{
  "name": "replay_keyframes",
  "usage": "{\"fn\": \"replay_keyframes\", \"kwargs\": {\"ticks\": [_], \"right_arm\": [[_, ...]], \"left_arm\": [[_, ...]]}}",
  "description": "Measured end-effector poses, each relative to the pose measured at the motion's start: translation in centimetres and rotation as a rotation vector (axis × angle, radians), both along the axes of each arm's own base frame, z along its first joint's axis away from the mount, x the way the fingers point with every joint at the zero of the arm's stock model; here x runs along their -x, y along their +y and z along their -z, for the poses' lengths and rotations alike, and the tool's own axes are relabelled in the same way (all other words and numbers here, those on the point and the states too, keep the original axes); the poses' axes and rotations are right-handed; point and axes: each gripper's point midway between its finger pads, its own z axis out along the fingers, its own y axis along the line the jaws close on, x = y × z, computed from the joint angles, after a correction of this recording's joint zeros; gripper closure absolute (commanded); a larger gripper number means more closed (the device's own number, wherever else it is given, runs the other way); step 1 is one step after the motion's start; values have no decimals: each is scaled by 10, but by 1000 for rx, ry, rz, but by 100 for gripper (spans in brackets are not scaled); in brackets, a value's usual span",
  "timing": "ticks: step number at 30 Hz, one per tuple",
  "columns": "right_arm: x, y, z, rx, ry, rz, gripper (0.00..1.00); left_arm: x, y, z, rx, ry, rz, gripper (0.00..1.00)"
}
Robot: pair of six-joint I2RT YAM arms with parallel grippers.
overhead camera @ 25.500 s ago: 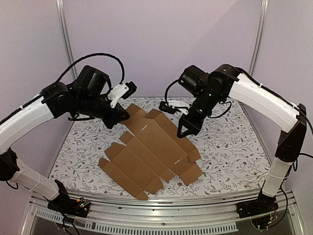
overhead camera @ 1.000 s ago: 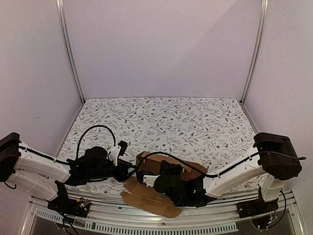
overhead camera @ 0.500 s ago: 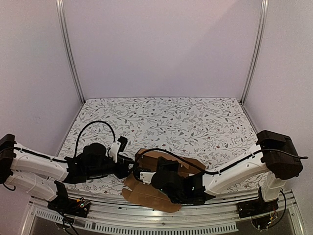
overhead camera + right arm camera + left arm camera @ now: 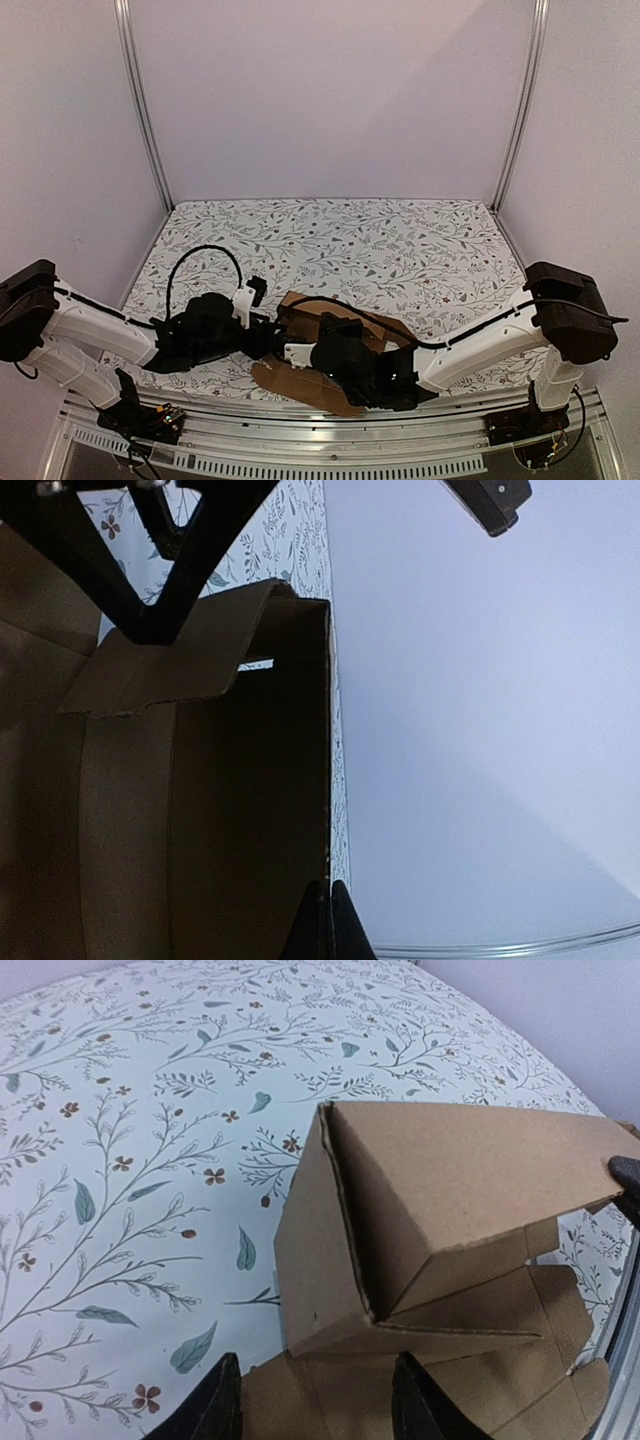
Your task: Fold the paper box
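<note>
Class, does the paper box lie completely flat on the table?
No: the paper box has panels folded upright, forming a raised corner above the floral table.

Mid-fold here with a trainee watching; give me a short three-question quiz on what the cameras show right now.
1. True or false: the left gripper has its fingers apart.
2. Which gripper pinches a wall of the paper box? A) left B) right gripper
3. Fill in: the box's flat flaps lie toward the ____ edge of the table.
Key: 1 true; 2 B; 3 near.
</note>
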Motion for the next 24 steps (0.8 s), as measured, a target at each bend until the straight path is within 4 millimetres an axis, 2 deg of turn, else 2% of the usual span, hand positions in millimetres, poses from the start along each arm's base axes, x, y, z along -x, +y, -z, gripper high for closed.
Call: {"fn": "replay_keyframes", "kwargs": {"ticks": [8,15,24], "right_arm": [[-2,-5,3,-16,11,9,100],[-4,-6,5,-37,16,25,100],[-7,-15,29,-4,31,43,100]], "left_arm": [[-9,-10,6,4,-23,-6,48],[-16,-23,0,24,-48,11,47],[-21,-31,0,28,-70,21,47]]}}
